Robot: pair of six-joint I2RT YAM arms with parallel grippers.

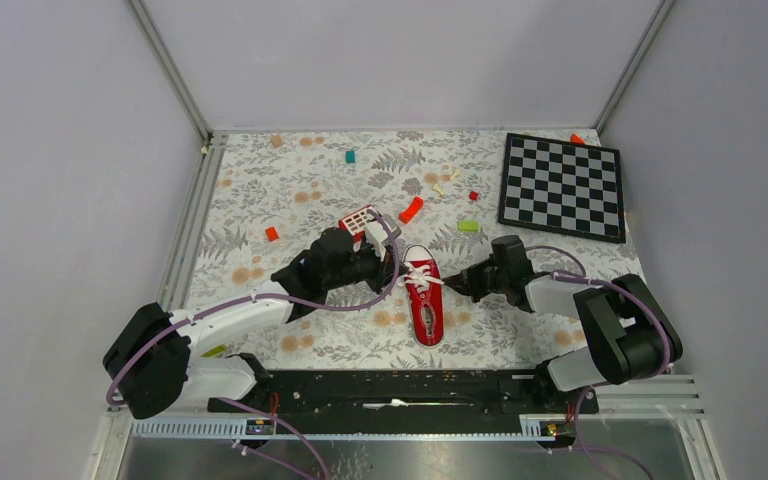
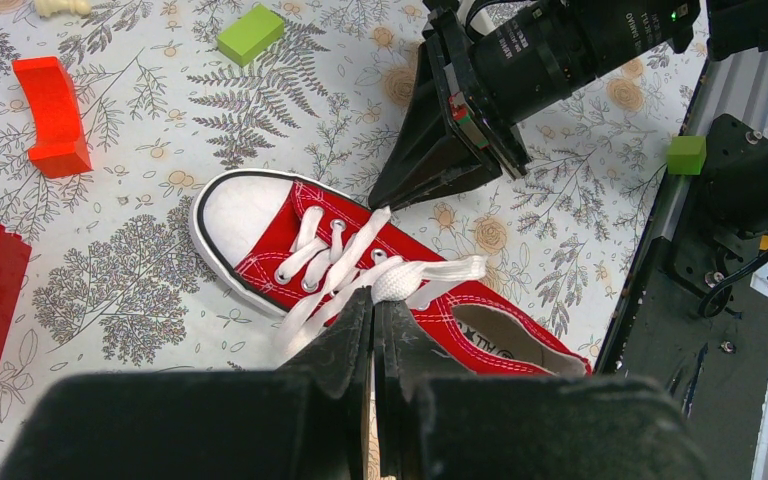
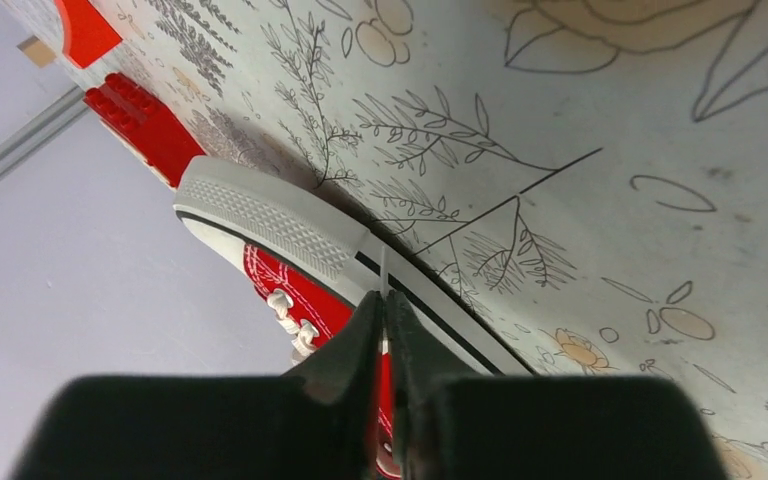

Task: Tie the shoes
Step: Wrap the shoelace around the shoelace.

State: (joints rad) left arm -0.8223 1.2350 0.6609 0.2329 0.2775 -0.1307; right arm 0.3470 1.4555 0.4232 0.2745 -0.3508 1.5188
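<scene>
The red sneaker (image 1: pixel 426 310) lies in the middle of the table, its white toe cap pointing away from the arm bases. In the left wrist view the shoe (image 2: pixel 290 240) lies slantwise and its white laces (image 2: pixel 345 262) are loose. My left gripper (image 2: pixel 375 308) is shut on a bunched bit of lace over the tongue. My right gripper (image 3: pixel 384 300) is at the shoe's right side, low by the sole (image 3: pixel 290 232), its jaws closed on a thin white strand of lace (image 3: pixel 384 270). From above, both grippers (image 1: pixel 396 266) (image 1: pixel 451 283) flank the laces.
A red block with white squares (image 1: pixel 358 222) stands just behind the left gripper. A curved red-orange piece (image 1: pixel 412 209) and a green block (image 1: pixel 468 226) lie beyond the shoe. A chessboard (image 1: pixel 562 186) sits at the back right. Small coloured pieces are scattered at the back.
</scene>
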